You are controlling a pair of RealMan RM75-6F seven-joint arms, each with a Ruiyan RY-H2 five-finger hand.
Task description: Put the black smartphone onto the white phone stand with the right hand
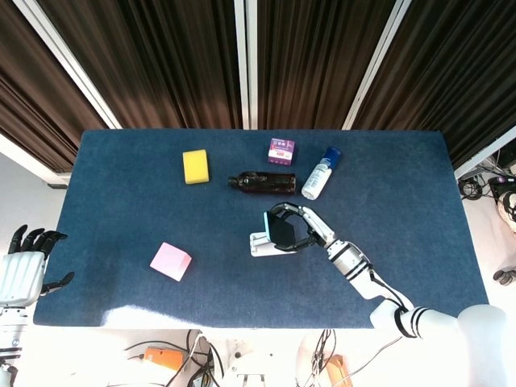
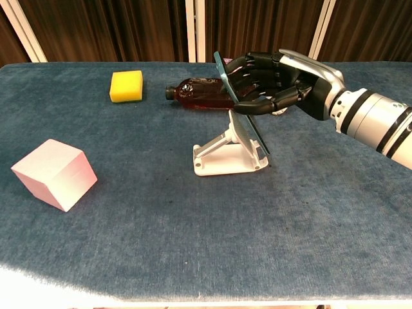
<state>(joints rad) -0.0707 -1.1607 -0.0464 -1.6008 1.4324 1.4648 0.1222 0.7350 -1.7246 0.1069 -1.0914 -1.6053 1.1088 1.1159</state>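
Black smartphone (image 2: 239, 106) tilted against the white phone stand (image 2: 226, 153) at table centre, lower edge down at the stand's lip, gripped near its top by the right hand (image 2: 283, 84) from 3 o'clock. Left hand (image 1: 24, 266) off the table at 9 o'clock, fingers apart, holding nothing.

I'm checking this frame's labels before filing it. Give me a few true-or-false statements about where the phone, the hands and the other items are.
1. The right hand holds the black smartphone. True.
2. The smartphone lies flat on the table. False: it is tilted, leaning against the white phone stand.
3. The left hand grips the pink cube. False: it is off the table's edge, holding nothing.
4. The brown bottle lies on its side behind the stand. True.
5. The yellow sponge sits on the pink cube. False: they are well apart.
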